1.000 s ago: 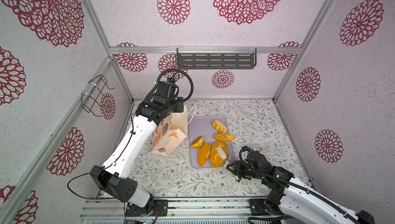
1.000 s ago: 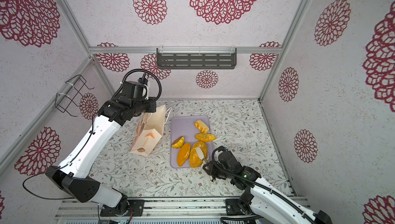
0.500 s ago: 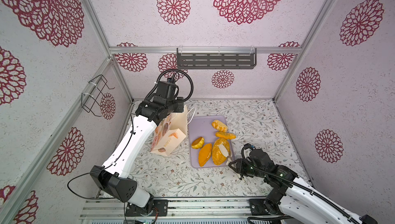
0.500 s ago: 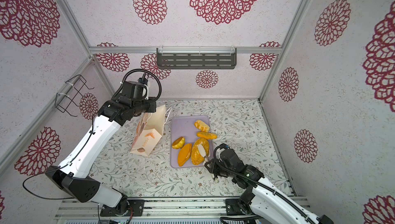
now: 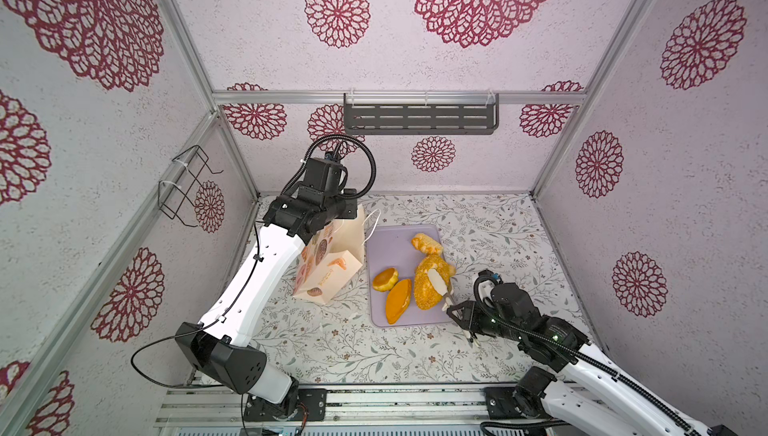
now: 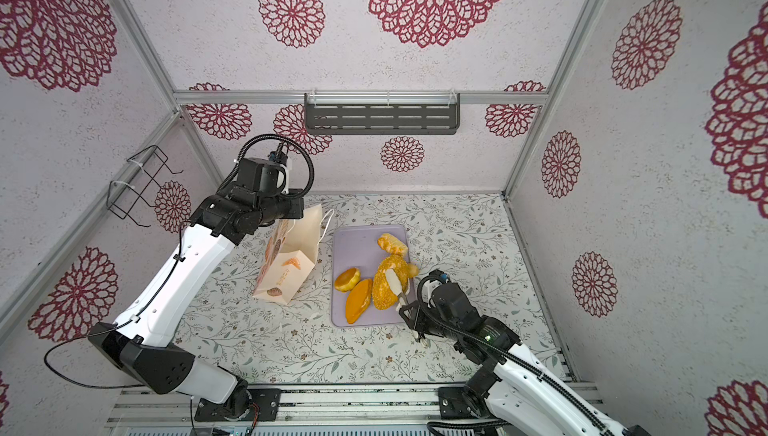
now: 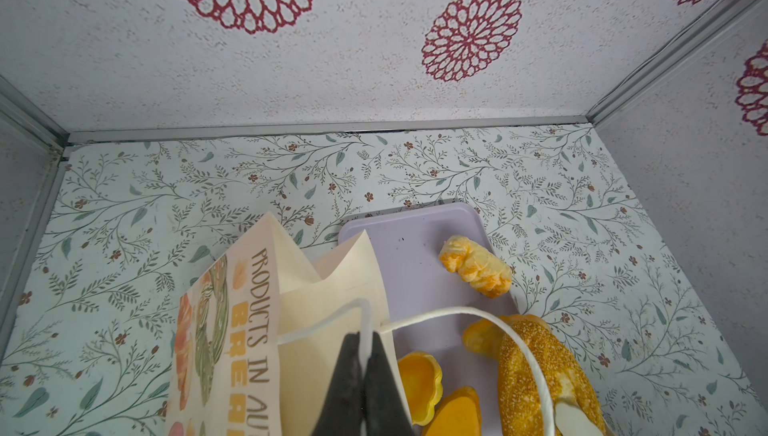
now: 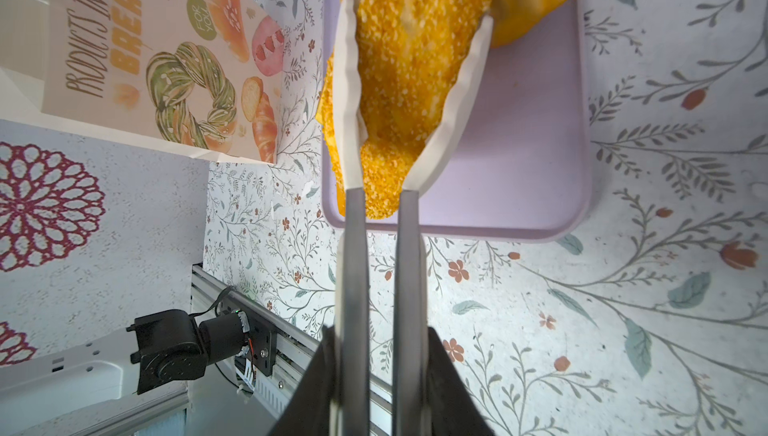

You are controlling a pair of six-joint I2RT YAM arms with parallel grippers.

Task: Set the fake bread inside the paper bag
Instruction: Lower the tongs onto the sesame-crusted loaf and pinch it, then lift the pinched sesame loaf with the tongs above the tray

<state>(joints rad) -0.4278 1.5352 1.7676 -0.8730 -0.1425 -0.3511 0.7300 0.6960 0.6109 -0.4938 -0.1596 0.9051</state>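
Item: seeded loaf (image 8: 407,59), resting at the lilac tray (image 8: 519,142) near the paper bag (image 7: 249,296); whether it is clear of the tray cannot be told. The tongs (image 8: 380,246) are pinching it near one end, and the right gripper (image 8: 380,371) is squeezing them closed. The left gripper (image 7: 363,371) is pinching tight on the bag's cord handle (image 7: 457,313). Risk: gripped off-centre, the long loaf is liable to sag or slip from the tong tips, or catch the narrow, creased bag mouth and tip the bag.

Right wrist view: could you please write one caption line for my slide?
Tongs in the right claw clamp the seeded loaf at the lilac tray; the paper bag is nearby.
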